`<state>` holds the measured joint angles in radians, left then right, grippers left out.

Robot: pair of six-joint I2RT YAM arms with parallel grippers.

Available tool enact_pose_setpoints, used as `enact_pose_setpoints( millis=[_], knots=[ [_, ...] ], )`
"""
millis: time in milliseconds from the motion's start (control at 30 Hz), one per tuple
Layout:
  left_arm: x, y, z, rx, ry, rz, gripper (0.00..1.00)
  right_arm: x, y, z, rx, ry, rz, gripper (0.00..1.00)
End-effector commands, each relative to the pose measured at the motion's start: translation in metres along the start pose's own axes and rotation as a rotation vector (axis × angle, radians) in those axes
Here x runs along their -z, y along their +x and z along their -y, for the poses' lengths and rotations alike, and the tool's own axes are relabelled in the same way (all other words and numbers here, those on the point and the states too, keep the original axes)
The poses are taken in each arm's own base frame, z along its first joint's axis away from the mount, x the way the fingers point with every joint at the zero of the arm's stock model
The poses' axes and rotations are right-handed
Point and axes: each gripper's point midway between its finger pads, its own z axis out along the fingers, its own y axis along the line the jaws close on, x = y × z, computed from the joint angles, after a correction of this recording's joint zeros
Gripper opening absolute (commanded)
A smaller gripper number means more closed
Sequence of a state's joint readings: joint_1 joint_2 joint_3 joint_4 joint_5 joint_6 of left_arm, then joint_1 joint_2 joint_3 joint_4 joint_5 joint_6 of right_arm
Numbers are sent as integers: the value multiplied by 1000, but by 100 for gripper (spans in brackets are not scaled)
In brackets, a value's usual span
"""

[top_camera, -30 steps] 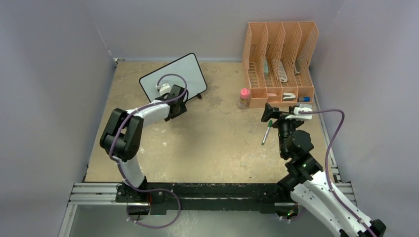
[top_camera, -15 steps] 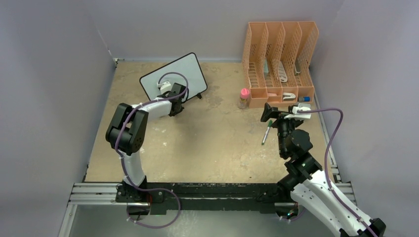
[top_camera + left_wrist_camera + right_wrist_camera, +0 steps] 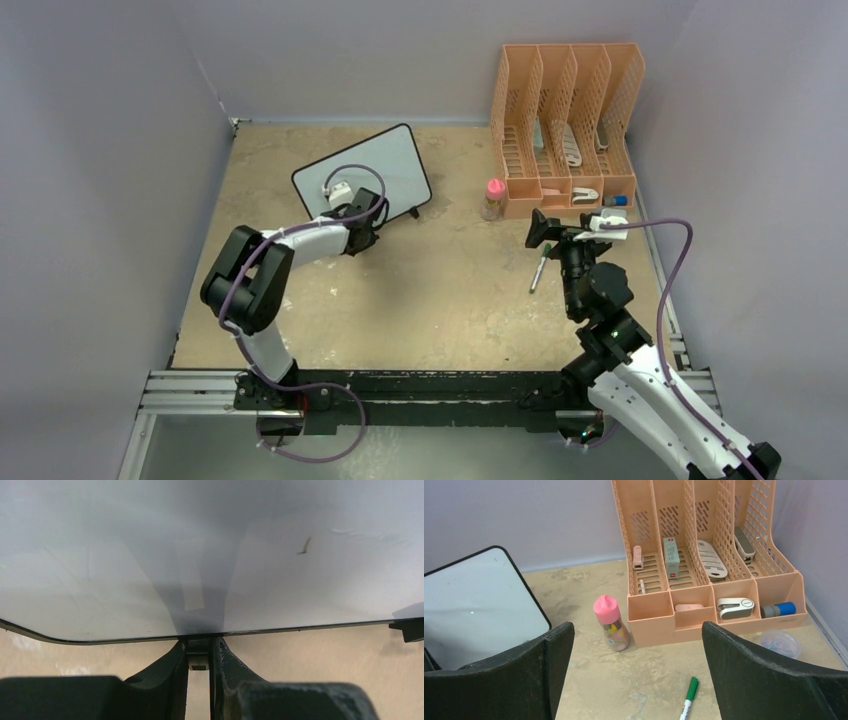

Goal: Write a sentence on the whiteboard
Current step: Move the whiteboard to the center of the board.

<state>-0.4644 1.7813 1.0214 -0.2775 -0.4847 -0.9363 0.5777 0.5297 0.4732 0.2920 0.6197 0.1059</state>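
The whiteboard [image 3: 392,160] is standing in the far left part of the surface [image 3: 440,300], with its white face turning toward the arms. The left claw [image 3: 199,647] is meeting the middle of its lower edge from the near side. Its fingers [image 3: 170,672] are pressing almost together on the thin black frame. It seems they are pinching it. The right claw [image 3: 636,630] is hanging spread wide, well apart from the board, above a green marker [image 3: 687,697] that is lying near an orange organizer [image 3: 704,555].
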Motion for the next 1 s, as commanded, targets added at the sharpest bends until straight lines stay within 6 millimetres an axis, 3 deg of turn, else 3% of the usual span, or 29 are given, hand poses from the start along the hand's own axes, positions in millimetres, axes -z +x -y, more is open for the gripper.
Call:
enact_pose_setpoints(
  millis=[0,467,967],
  knots=[
    [29,42,-3,20,21,-101,0,2,-31,-10,-51,-52,83,99],
    [87,124,-26,17,-51,-198,0,10,-45,-16,-112,-102,126,99],
    [113,160,-17,-22,-13,-225,0,14,-50,-16,-139,-111,138,99]
  ],
)
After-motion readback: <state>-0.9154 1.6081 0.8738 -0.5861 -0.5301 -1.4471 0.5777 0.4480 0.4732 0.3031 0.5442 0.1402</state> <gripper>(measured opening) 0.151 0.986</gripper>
